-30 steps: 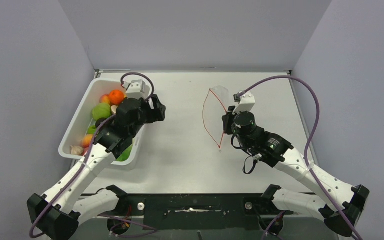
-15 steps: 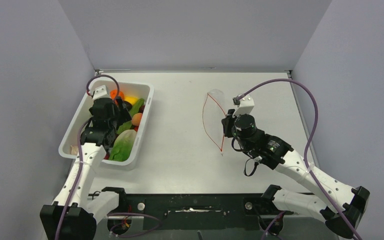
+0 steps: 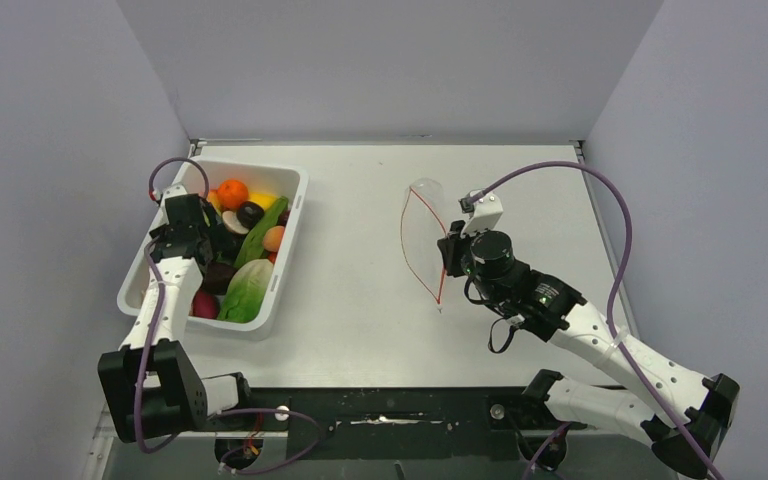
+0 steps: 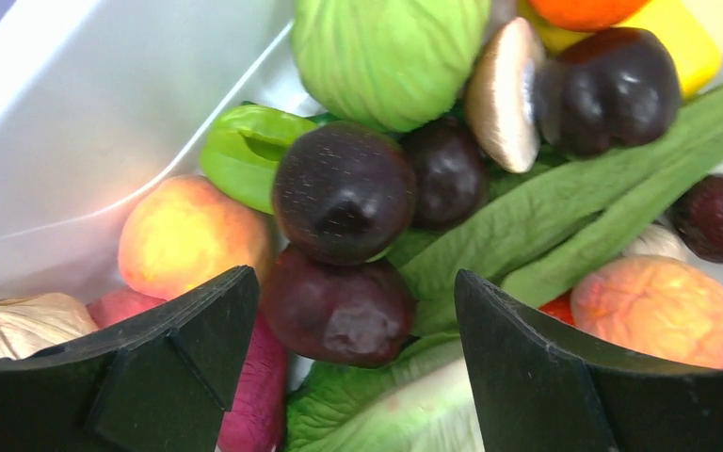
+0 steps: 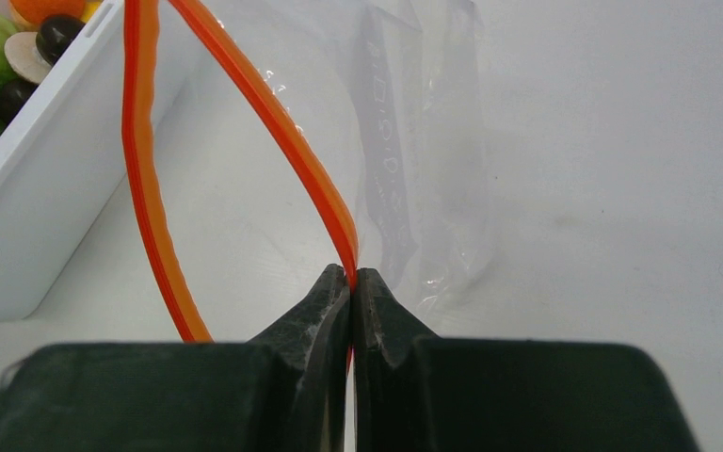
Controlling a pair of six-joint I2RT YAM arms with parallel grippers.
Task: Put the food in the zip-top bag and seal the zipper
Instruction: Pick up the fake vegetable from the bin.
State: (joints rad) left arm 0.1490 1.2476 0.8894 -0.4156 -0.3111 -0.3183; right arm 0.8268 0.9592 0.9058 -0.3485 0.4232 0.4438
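The food lies in a white bin (image 3: 292, 215): an orange (image 3: 232, 192), lettuce (image 3: 244, 295), dark plums (image 4: 344, 188), a peach (image 4: 186, 235). My left gripper (image 4: 358, 311) is open, low over the pile, its jaws either side of a dark plum (image 4: 337, 311); it also shows in the top view (image 3: 200, 238). My right gripper (image 5: 352, 275) is shut on the zipper (image 5: 287, 141), the red-orange strip of the clear zip-top bag (image 5: 414, 141), holding the mouth open in a loop. In the top view the right gripper (image 3: 447, 250) holds the bag (image 3: 422, 215) upright at mid-table.
The white bin stands at the table's left side against the grey wall. A garlic bulb (image 4: 14, 320), a mushroom (image 4: 504, 94), long green pods (image 4: 602, 198) and a yellow piece (image 4: 682, 38) crowd the bin. A purple cable (image 3: 600, 200) arcs over the right arm.
My left arm has swung from the bin's right edge to its left side and dropped over the food. My right gripper has stayed nearly still with the bag.
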